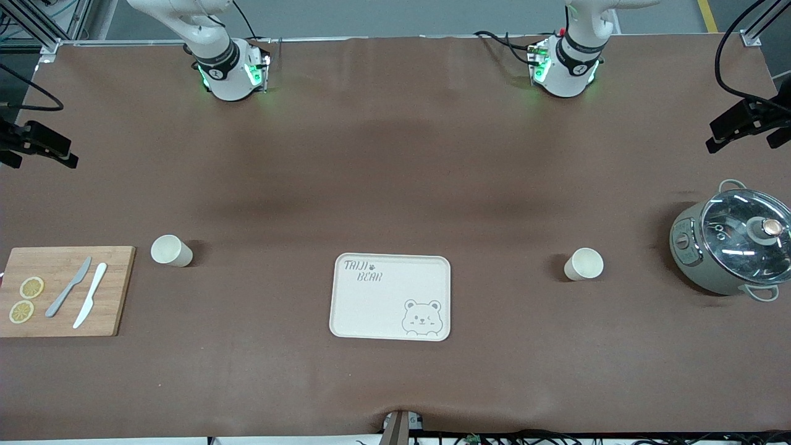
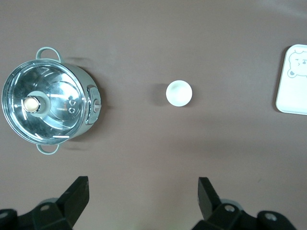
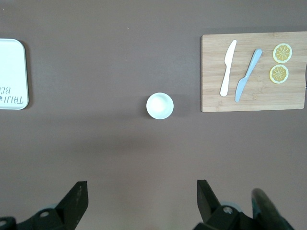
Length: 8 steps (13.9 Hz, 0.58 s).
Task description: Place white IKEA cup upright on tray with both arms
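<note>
While both arms wait high above the table, the scene is as follows.
Tray: the cream tray (image 1: 391, 296) lies flat in the middle of the table, with nothing on it.
Cup at left arm's end: a white cup (image 1: 583, 264) stands upright between the tray and the pot (image 1: 732, 240), apart from both.
Cup at right arm's end: a second white cup (image 1: 170, 250) stands upright just beside the cutting board (image 1: 65, 290).
Cutting board: it carries a grey knife (image 1: 68, 287), a white knife (image 1: 90, 303) and two lemon slices (image 1: 26, 299).
Left gripper (image 2: 143, 191): over the first cup's area, fingers wide apart, holding nothing.
Right gripper (image 3: 142, 194): over the second cup's area, fingers wide apart, holding nothing.
</note>
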### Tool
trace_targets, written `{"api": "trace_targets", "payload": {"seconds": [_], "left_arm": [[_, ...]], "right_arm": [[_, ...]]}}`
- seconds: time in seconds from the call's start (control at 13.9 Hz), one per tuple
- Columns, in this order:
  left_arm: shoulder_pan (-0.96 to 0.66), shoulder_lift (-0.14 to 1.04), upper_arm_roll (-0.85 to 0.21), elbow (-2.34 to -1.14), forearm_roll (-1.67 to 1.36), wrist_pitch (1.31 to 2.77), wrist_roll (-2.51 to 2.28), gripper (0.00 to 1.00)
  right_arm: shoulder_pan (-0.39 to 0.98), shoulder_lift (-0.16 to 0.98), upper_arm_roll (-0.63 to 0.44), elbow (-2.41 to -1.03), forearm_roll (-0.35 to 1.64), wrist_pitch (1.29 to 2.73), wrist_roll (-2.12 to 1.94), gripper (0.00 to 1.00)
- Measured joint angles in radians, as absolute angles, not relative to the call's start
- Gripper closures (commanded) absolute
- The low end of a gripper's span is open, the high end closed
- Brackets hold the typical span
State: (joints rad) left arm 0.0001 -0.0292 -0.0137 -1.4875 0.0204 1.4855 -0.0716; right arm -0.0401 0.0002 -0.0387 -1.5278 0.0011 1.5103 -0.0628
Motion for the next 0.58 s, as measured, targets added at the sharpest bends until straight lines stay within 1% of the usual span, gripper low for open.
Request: {"api": "trace_targets", "payload": {"seconds": [0.22, 0.58], "left_arm": [[0.002, -0.036, -0.013, -1.487, 0.020, 1.451, -0.072, 0.00], [0.006, -0.040, -0.007, -1.491, 0.020, 1.444, -0.072, 0.00]], "right_arm": [[-0.040, 0.000, -0.039, -1.528, 0.001, 1.510, -0.063, 0.00], [-0.040, 0.000, -0.039, -1.528, 0.001, 1.510, -0.063, 0.00]]}}
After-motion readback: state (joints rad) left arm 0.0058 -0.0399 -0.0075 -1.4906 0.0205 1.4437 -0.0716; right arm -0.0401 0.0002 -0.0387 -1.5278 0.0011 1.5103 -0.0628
